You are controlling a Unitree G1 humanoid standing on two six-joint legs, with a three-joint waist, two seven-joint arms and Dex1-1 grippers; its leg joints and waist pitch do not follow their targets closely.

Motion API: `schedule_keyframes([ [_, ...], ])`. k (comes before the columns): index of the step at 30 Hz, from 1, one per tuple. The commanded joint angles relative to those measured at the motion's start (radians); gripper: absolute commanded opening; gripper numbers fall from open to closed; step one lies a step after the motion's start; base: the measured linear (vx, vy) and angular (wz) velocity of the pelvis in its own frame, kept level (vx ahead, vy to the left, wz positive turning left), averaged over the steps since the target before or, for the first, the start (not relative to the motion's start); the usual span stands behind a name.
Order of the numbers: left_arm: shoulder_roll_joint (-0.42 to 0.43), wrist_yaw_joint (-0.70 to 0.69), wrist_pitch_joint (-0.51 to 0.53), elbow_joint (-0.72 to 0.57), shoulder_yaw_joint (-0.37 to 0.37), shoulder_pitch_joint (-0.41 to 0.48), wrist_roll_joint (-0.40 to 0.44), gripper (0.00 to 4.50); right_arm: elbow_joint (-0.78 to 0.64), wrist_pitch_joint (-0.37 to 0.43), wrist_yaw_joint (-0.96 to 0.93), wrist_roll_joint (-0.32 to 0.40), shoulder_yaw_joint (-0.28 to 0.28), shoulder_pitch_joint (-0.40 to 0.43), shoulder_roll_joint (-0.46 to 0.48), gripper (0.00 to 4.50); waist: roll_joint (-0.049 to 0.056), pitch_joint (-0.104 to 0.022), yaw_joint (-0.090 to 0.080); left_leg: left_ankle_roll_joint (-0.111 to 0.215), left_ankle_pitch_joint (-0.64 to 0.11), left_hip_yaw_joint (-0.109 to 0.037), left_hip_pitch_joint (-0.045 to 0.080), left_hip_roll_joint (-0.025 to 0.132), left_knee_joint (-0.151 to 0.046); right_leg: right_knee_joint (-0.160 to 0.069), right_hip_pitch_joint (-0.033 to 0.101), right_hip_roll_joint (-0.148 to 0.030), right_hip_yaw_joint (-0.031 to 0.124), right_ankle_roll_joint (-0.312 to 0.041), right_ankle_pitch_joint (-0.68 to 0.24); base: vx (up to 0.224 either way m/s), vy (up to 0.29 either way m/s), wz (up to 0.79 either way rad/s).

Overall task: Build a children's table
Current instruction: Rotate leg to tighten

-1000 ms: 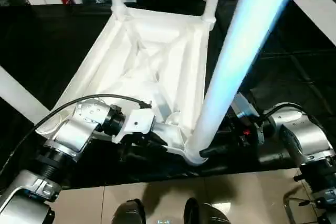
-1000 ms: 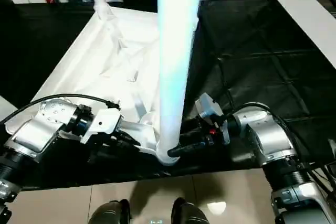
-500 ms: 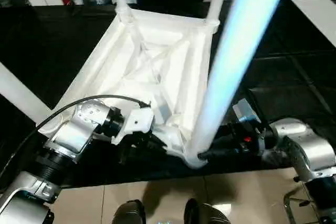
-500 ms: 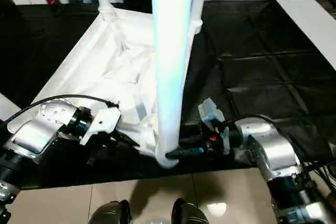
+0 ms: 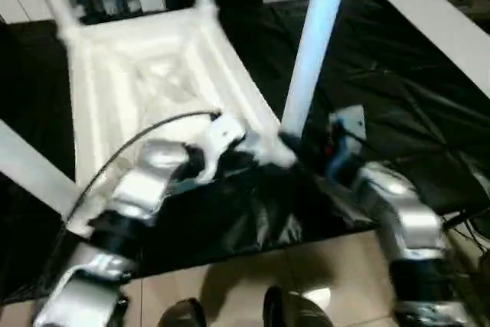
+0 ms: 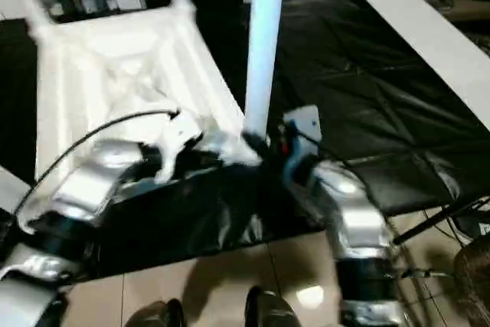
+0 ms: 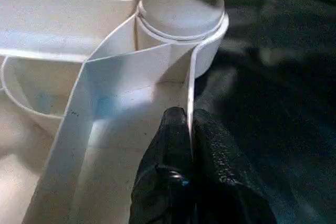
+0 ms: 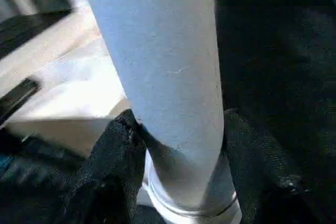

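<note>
On the black mat [image 5: 398, 105] lies the children's table [image 5: 145, 74], upside down. At its near corner socket [image 7: 181, 17] a leg [image 5: 310, 44] stands upright, clasped by the right gripper [image 8: 176, 182]. Left gripper [image 7: 190, 129] pinches the adjoining rim wall. Judged step: seating this leg; next, press it fully home.

Both head views are heavily motion-blurred, smearing the silver forearms. The white plastic table top [image 5: 153, 74] is overexposed, its ribs washed out. The upright white tube leg [image 6: 264, 44] looks bluish. The glossy beige floor tiles [image 5: 321, 296] mirror a lamp.
</note>
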Motion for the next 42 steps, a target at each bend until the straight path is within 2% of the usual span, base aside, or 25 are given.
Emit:
schedule_keyframes([
  [1, -0.112, 0.076, 0.009, -0.007, -0.031, -0.040, -0.034, 0.00, 0.035, 0.041, -0.103, -0.008, 0.093, -0.008, 0.119, 1.98, -0.006, -0.074, 0.007, 0.079, -0.115, -0.028, -0.001, 0.055, -0.061, -0.085, 0.049, -0.102, 0.071, -0.117, -0.397, 0.000, 0.000, 0.00],
  [2, -0.126, 0.097, 0.013, -0.004, -0.032, -0.045, -0.027, 0.00, 0.038, 0.041, -0.159, -0.018, 0.083, -0.009, 0.150, 1.98, -0.008, -0.076, 0.007, 0.080, -0.109, -0.028, -0.002, 0.053, -0.060, -0.083, 0.050, -0.102, 0.072, -0.119, -0.384, 0.000, 0.000, 0.00],
  [4, -0.142, 0.117, 0.012, -0.003, -0.033, -0.048, -0.022, 0.00, 0.032, 0.031, -0.209, -0.032, 0.082, -0.001, 0.181, 1.98, -0.006, -0.081, 0.011, 0.098, -0.052, -0.026, -0.007, 0.053, -0.060, -0.069, 0.058, -0.101, 0.075, -0.140, -0.273, 0.000, 0.000, 0.00],
  [5, -0.145, 0.117, 0.011, -0.006, -0.035, -0.048, -0.021, 0.00, 0.025, 0.021, -0.215, -0.031, 0.081, 0.006, 0.190, 2.53, -0.005, -0.082, 0.012, 0.107, -0.037, -0.026, -0.008, 0.053, -0.059, -0.065, 0.060, -0.100, 0.076, -0.146, -0.238, 0.068, -0.022, 0.03],
  [6, -0.140, 0.111, 0.016, -0.017, -0.042, -0.044, -0.022, 0.00, 0.013, 0.004, -0.226, -0.027, 0.070, 0.015, 0.198, 2.67, -0.004, -0.083, 0.013, 0.126, -0.019, -0.025, -0.009, 0.053, -0.059, -0.060, 0.061, -0.100, 0.076, -0.158, -0.189, 0.000, 0.000, 0.00],
  [9, -0.110, 0.079, 0.012, -0.038, -0.057, -0.028, -0.014, 0.00, -0.004, -0.027, -0.226, -0.021, 0.037, 0.027, 0.186, 2.88, 0.001, -0.083, 0.017, 0.155, -0.002, -0.025, -0.011, 0.055, -0.057, -0.057, 0.064, -0.101, 0.075, -0.171, -0.155, 0.000, 0.000, 0.00],
  [11, -0.104, 0.072, 0.011, -0.040, -0.059, -0.025, -0.013, 0.00, -0.006, -0.033, -0.219, -0.020, 0.033, 0.029, 0.179, 3.03, 0.001, -0.083, 0.018, 0.157, -0.007, -0.025, -0.011, 0.057, -0.056, -0.057, 0.063, -0.101, 0.075, -0.173, -0.154, 0.000, 0.000, 0.00],
  [12, -0.076, 0.045, -0.015, -0.047, -0.061, -0.010, -0.006, 0.00, -0.016, -0.063, -0.182, -0.022, 0.015, 0.039, 0.136, 3.12, 0.001, -0.083, 0.020, 0.158, -0.016, -0.026, -0.010, 0.058, -0.056, -0.056, 0.064, -0.101, 0.075, -0.173, -0.154, 0.000, 0.000, 0.00],
  [14, -0.063, 0.033, -0.019, -0.052, -0.062, -0.003, -0.008, 0.00, -0.024, -0.076, -0.150, -0.015, 0.012, 0.045, 0.111, 3.32, 0.001, -0.082, 0.022, 0.160, -0.022, -0.024, -0.010, 0.059, -0.056, -0.056, 0.064, -0.101, 0.076, -0.176, -0.153, 0.000, 0.000, 0.00],
  [17, -0.030, -0.001, -0.033, -0.062, -0.061, 0.013, -0.015, 0.00, -0.047, -0.095, -0.061, 0.013, 0.003, 0.061, 0.044, 3.50, -0.002, -0.082, 0.025, 0.164, -0.024, -0.024, -0.011, 0.057, -0.055, -0.055, 0.068, -0.100, 0.076, -0.172, -0.158, 0.000, 0.000, 0.00],
  [21, 0.030, -0.063, -0.085, -0.058, -0.063, 0.033, -0.021, 0.00, -0.078, -0.116, 0.145, 0.074, -0.010, 0.091, -0.095, 3.95, -0.002, -0.083, 0.033, 0.186, -0.014, -0.024, -0.015, 0.057, -0.051, -0.055, 0.068, -0.099, 0.074, -0.169, -0.159, 0.000, 0.000, 0.00],
  [22, 0.030, -0.063, -0.085, -0.058, -0.063, 0.033, -0.021, 0.00, -0.078, -0.116, 0.145, 0.074, -0.010, 0.091, -0.095, 3.95, -0.003, -0.083, 0.033, 0.186, -0.014, -0.024, -0.015, 0.058, -0.051, -0.056, 0.067, -0.099, 0.074, -0.167, -0.166, 0.000, 0.000, 0.00],
  [25, 0.077, -0.114, -0.109, -0.057, -0.070, 0.042, -0.034, 0.00, -0.084, -0.108, 0.340, 0.130, -0.015, 0.110, -0.227, 4.12, -0.007, -0.080, 0.036, 0.186, -0.045, -0.023, -0.017, 0.055, -0.049, -0.064, 0.069, -0.099, 0.073, -0.147, -0.231, 0.000, 0.000, 0.00],
  [27, 0.108, -0.173, -0.152, -0.059, -0.078, 0.050, -0.047, 0.00, -0.065, -0.128, 0.441, 0.136, -0.019, 0.110, -0.313, 4.41, -0.007, -0.080, 0.038, 0.182, -0.058, -0.024, -0.016, 0.055, -0.049, -0.069, 0.069, -0.098, 0.070, -0.135, -0.278, 0.000, 0.000, 0.00],
  [31, 0.142, -0.245, -0.187, -0.070, -0.092, 0.061, -0.056, 0.00, -0.056, -0.116, 0.560, 0.170, -0.018, 0.112, -0.395, 4.46, -0.010, -0.082, 0.039, 0.183, -0.057, -0.024, -0.015, 0.054, -0.047, -0.070, 0.066, -0.097, 0.069, -0.136, -0.296, 0.000, 0.000, 0.00],
  [33, 0.163, -0.277, -0.215, -0.065, -0.104, 0.061, -0.060, 0.00, -0.058, -0.101, 0.643, 0.197, -0.008, 0.114, -0.448, 4.46, -0.009, -0.084, 0.042, 0.197, -0.041, -0.025, -0.013, 0.057, -0.045, -0.067, 0.064, -0.095, 0.069, -0.143, -0.272, 0.000, 0.000, 0.00],
  [37, 0.169, -0.253, -0.247, -0.039, -0.104, 0.049, -0.044, 0.00, -0.066, -0.076, 0.710, 0.229, -0.002, 0.117, -0.494, 4.46, -0.010, -0.085, 0.051, 0.213, -0.026, -0.026, -0.013, 0.061, -0.043, -0.061, 0.062, -0.095, 0.067, -0.163, -0.236, 0.000, 0.000, 0.00],
  [40, 0.132, -0.135, -0.231, 0.004, -0.065, 0.023, -0.024, 0.00, -0.129, 0.038, 0.761, 0.323, -0.010, 0.122, -0.524, 4.46, -0.013, -0.082, 0.056, 0.209, -0.035, -0.026, -0.014, 0.058, -0.044, -0.067, 0.065, -0.095, 0.066, -0.154, -0.268, 0.000, 0.000, 0.00],
  [41, 0.132, -0.135, -0.231, 0.004, -0.065, 0.023, -0.024, 0.00, -0.129, 0.038, 0.761, 0.323, -0.010, 0.122, -0.524, 4.46, -0.013, -0.081, 0.057, 0.208, -0.040, -0.026, -0.014, 0.058, -0.044, -0.069, 0.065, -0.093, 0.065, -0.148, -0.281, 0.000, 0.000, 0.00],
  [42, 0.124, -0.143, -0.212, -0.005, -0.054, 0.022, -0.042, 0.00, -0.159, 0.084, 0.774, 0.366, -0.016, 0.123, -0.530, 4.46, -0.014, -0.078, 0.058, 0.199, -0.053, -0.026, -0.014, 0.056, -0.046, -0.074, 0.065, -0.095, 0.063, -0.132, -0.325, 0.000, 0.000, 0.00],
])
